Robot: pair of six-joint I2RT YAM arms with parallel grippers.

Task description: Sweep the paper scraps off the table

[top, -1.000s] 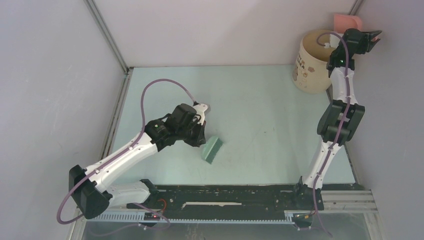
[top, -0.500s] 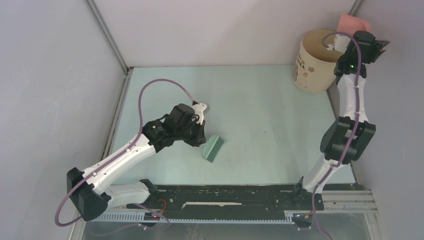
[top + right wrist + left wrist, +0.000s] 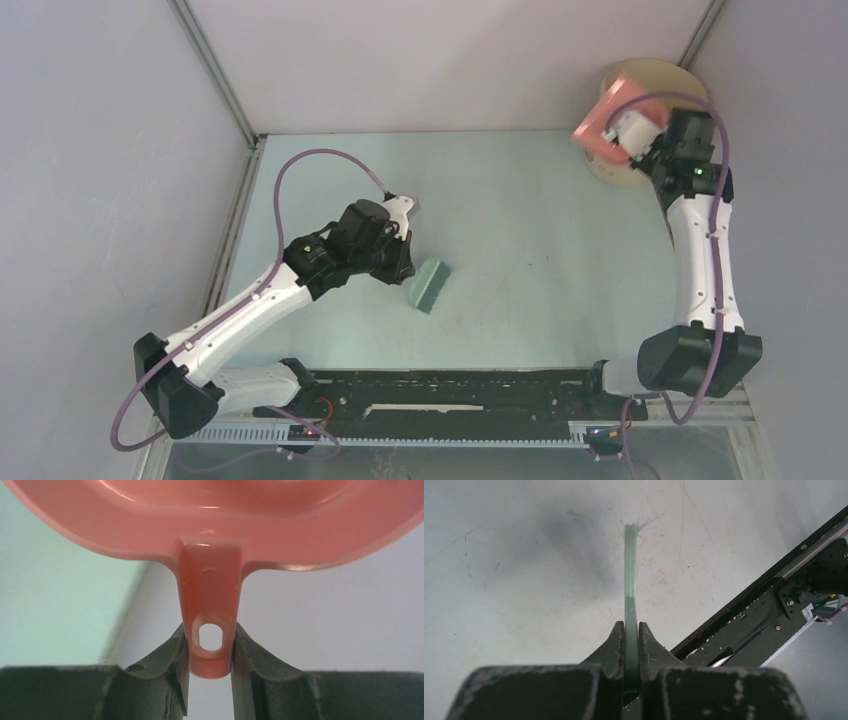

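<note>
2 grippers, both loaded. Just past the rail (image 3: 450, 385), your left gripper (image 3: 631, 628) pinches the brush (image 3: 430, 285) edge-on, jaws pressed flat against it, bristle end out over the table (image 3: 520, 220). Whether the bristles touch it, I can't tell you. — near spotter

Agreed. You'll find no scraps on that table in any view, and nothing lies beside your brush to push. — far spotter

Then you're past the sweeping, I'd judge. — near spotter

Look farther out. Your right gripper (image 3: 210, 636) is clamped on the handle (image 3: 210, 580) of the dustpan (image 3: 605, 125). The pan is tilted and overlaps the bucket (image 3: 660, 72) in the far right corner. — far spotter

So you're on the dumping step? — near spotter

Just past it; the pan is swinging back from the bucket. You can't see into the pan or the bucket from these 3 views, so whether the scraps have dropped, I can't say. — far spotter

And your next move? — near spotter

Bring the pan away from the bucket and back down to the table by the brush. Grip that thin handle firmly while you turn it, and park your brush where it is. — far spotter
</note>
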